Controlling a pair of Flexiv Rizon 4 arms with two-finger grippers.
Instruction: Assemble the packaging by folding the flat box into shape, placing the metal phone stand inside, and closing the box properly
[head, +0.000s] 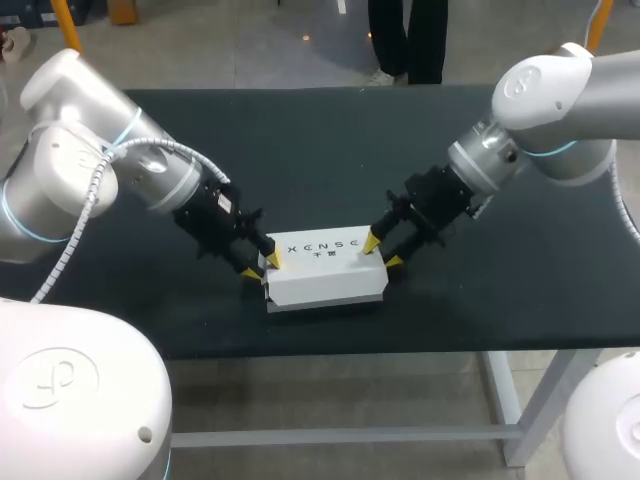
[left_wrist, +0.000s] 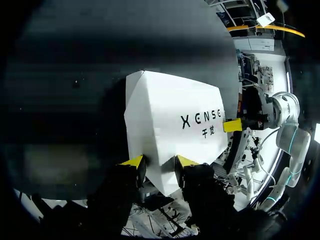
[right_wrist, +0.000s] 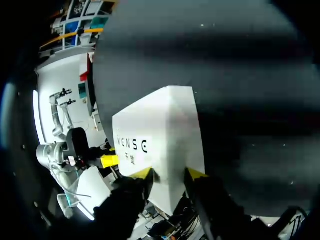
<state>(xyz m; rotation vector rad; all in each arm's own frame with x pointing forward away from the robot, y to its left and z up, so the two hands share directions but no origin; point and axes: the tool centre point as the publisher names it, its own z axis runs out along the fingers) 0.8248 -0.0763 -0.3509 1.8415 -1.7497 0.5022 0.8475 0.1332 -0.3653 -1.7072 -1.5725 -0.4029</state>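
Note:
A white box (head: 325, 270) with dark print on its top lies folded into shape near the black table's front edge. My left gripper (head: 261, 266) clasps its left end, one yellow tip on top and one at the end face. My right gripper (head: 382, 252) clasps the right end the same way. In the left wrist view the box (left_wrist: 170, 115) fills the gap in my left gripper (left_wrist: 160, 161). The right wrist view shows the box (right_wrist: 160, 130) wedged in my right gripper (right_wrist: 169, 173). No metal phone stand shows in any view.
The black table (head: 300, 150) stretches bare behind and to both sides of the box. Its front edge (head: 400, 345) runs close below the box.

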